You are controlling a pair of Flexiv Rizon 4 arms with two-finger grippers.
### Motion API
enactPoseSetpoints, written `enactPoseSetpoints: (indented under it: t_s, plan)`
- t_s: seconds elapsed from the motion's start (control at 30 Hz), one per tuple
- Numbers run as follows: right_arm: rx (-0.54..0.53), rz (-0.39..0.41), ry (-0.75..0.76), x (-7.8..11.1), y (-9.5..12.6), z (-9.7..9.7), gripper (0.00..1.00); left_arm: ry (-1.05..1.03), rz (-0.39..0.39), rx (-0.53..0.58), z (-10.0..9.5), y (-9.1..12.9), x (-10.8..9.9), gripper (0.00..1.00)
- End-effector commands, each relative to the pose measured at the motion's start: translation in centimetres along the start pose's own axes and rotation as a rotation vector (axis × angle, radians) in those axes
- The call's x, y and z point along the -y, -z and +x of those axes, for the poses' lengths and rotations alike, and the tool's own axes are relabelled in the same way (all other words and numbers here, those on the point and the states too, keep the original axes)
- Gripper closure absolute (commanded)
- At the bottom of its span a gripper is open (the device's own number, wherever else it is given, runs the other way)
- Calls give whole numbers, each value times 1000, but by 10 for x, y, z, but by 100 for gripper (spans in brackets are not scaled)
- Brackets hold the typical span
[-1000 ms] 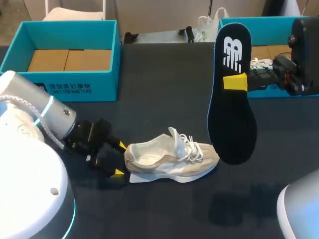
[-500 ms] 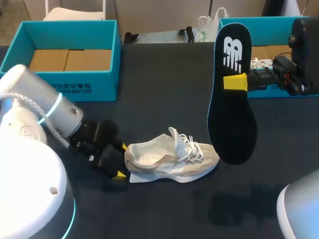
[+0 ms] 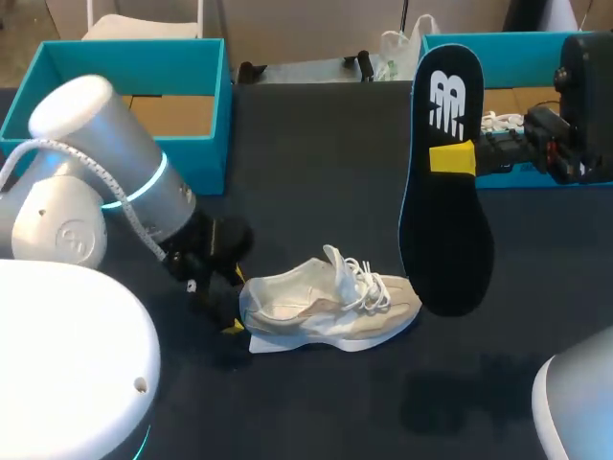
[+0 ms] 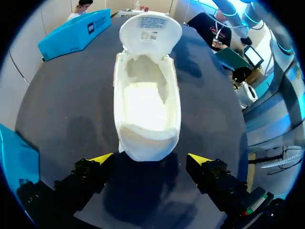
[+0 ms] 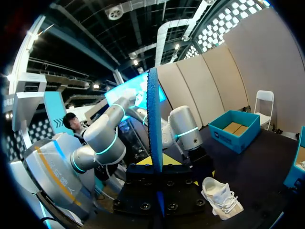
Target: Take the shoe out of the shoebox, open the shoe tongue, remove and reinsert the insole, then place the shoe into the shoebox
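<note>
Right shoebox (image 3: pixel 522 45) partly behind insole (image 3: pixel 445 206)

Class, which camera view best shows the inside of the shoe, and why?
The left wrist view: it looks straight into the shoe from the heel, its tongue flipped up. The head view shows it side-on; the right wrist view shows it small, beyond the insole.

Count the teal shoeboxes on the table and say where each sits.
2. One shoebox stands at the table's far left corner; the other at the far right, partly hidden behind the raised insole.
</note>
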State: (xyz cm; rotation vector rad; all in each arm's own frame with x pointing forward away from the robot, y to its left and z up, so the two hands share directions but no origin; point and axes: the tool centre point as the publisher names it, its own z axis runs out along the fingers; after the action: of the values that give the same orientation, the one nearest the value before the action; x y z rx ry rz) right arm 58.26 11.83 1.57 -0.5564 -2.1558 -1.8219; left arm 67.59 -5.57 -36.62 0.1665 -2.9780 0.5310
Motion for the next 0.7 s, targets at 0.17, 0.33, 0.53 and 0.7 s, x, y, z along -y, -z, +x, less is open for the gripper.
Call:
enactPoseSetpoints:
  t_s: [0.17, 0.33, 0.53, 0.7]
  plan:
    - [-1, 3, -1, -2, -3, -2, 100, 8, -235, 39, 7, 19, 17, 0]
    - [-1, 3, -1, -2, -3, -2, 100, -19, -287, 29, 9, 17, 27, 0]
    - [-1, 3, -1, -2, -3, -2, 100, -36, -319, 32, 11, 13, 31, 0]
    - [-1, 3, -1, -2, -3, -2, 100, -38, -337, 40, 15, 11, 35, 0]
